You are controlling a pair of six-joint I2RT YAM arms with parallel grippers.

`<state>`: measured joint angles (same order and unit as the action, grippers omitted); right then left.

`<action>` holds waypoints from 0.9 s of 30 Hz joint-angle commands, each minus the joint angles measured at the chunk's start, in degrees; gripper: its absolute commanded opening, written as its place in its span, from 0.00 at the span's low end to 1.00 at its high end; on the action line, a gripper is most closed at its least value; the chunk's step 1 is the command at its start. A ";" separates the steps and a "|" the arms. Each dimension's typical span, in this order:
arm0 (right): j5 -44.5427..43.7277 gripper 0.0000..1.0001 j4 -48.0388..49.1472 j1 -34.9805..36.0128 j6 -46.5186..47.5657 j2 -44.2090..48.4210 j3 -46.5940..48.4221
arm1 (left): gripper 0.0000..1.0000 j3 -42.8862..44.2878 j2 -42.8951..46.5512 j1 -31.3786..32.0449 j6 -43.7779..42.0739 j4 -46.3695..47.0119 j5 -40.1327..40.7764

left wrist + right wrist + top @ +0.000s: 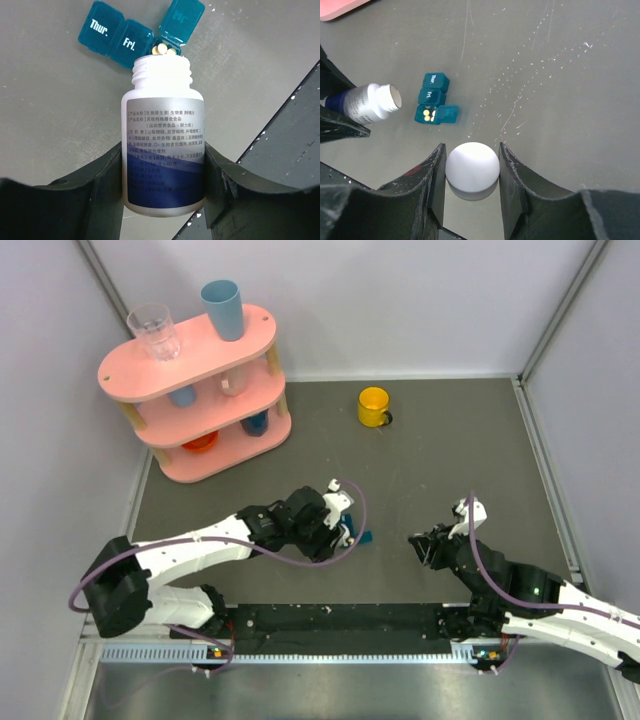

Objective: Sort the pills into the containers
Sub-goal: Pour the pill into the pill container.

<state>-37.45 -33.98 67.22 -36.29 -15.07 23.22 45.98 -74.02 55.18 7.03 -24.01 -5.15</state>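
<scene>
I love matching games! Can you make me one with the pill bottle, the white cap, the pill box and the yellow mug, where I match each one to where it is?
Things:
1. pill bottle
2. white cap
3. pill box
4. yellow mug

Places:
A. stands by itself at the far side of the table
B. held in the right gripper
C. lies on the table, one lid open, yellow pills inside
D. held in the left gripper, with no cap on

Pairs: 1-D, 2-B, 3-C, 4-A
</scene>
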 commanded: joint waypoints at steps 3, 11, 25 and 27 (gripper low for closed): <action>-1.39 0.00 1.11 -0.43 -0.62 -0.05 -0.02 | 0.00 -3.70 7.65 -0.16 2.20 8.36 0.75; -1.92 0.00 1.81 -0.51 0.43 -0.31 -0.11 | 0.00 -10.29 20.48 -0.07 4.83 17.49 1.81; -1.84 0.00 3.65 -0.51 2.37 -2.77 -0.20 | 0.00 -10.22 53.70 0.02 -1.31 40.97 -1.00; -1.84 0.00 3.65 -0.51 2.72 -2.68 0.07 | 0.00 -8.89 55.29 0.02 -2.19 42.63 -1.27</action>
<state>-38.59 -32.47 67.22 -34.94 -17.43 22.85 33.32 -20.95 55.20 7.88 11.49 -4.95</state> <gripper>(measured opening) 0.379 0.577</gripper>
